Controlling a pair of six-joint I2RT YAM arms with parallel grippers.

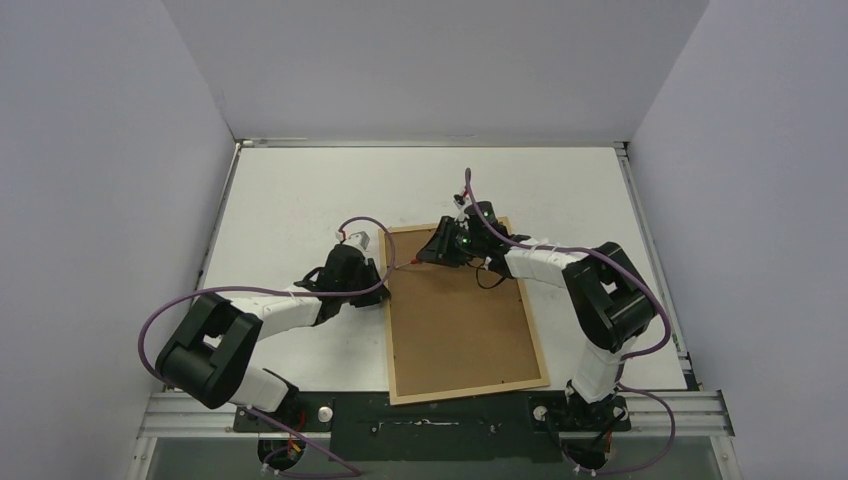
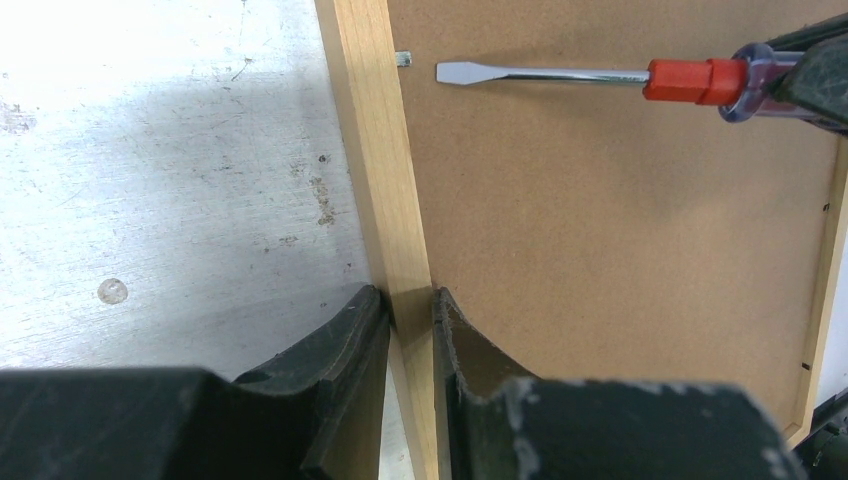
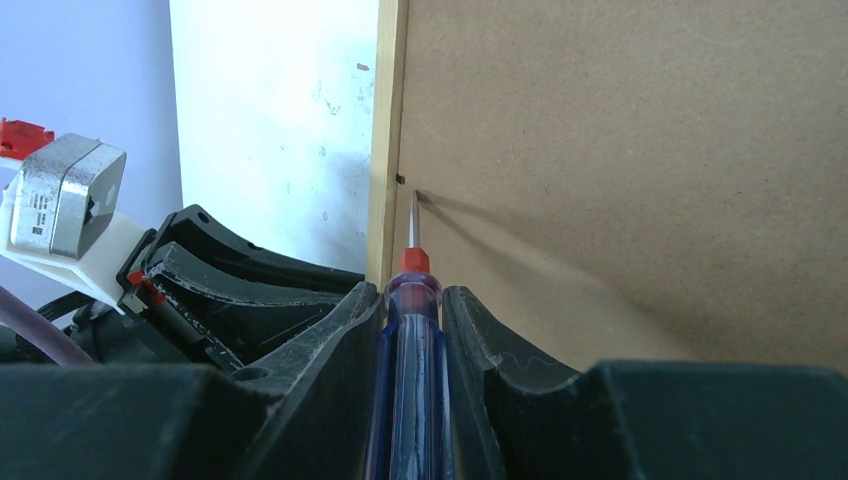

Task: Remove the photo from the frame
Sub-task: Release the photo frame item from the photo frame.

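The frame [image 1: 539, 340] of light wood lies face down on the table, its brown backing panel [image 1: 455, 310] facing up. The photo is hidden under that panel. My left gripper [image 1: 378, 275] is shut on the frame's left rail [image 2: 392, 200], one finger on each side of it. My right gripper [image 1: 440, 248] is shut on a screwdriver [image 3: 408, 340] with a blue handle and red collar. Its flat blade [image 2: 500, 73] points at a small metal tab [image 2: 403, 58] on the inner edge of the left rail, a short gap from it.
White walls close in the table [image 1: 300, 200] on three sides. The left arm's wrist camera [image 3: 65, 195] shows just beyond the frame's left rail in the right wrist view. A cable [image 1: 490, 275] loops over the backing panel under the right arm.
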